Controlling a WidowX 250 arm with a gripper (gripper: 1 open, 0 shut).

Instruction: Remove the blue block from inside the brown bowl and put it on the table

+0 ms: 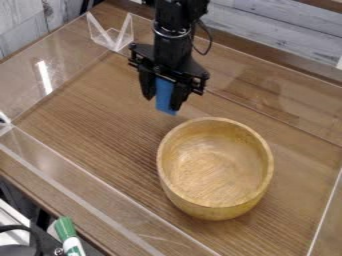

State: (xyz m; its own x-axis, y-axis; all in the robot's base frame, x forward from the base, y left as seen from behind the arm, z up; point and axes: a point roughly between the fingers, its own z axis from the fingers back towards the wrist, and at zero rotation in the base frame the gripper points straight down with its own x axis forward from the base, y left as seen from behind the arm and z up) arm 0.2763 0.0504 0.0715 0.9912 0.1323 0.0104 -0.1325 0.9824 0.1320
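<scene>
The blue block (166, 98) is clamped upright between the black fingers of my gripper (166, 100), which points straight down and is shut on it. It hangs low over the wood-grain table (94, 125), up and to the left of the brown bowl (215, 166); whether the block touches the tabletop I cannot tell. The light wooden bowl sits at the lower right with nothing inside it. My black arm rises from the gripper to the top edge of the view.
Low clear acrylic walls (80, 195) run around the table's edges, with a clear bracket (110, 32) at the back left. A white marker with a green cap (67, 240) lies outside the wall at the lower left corner.
</scene>
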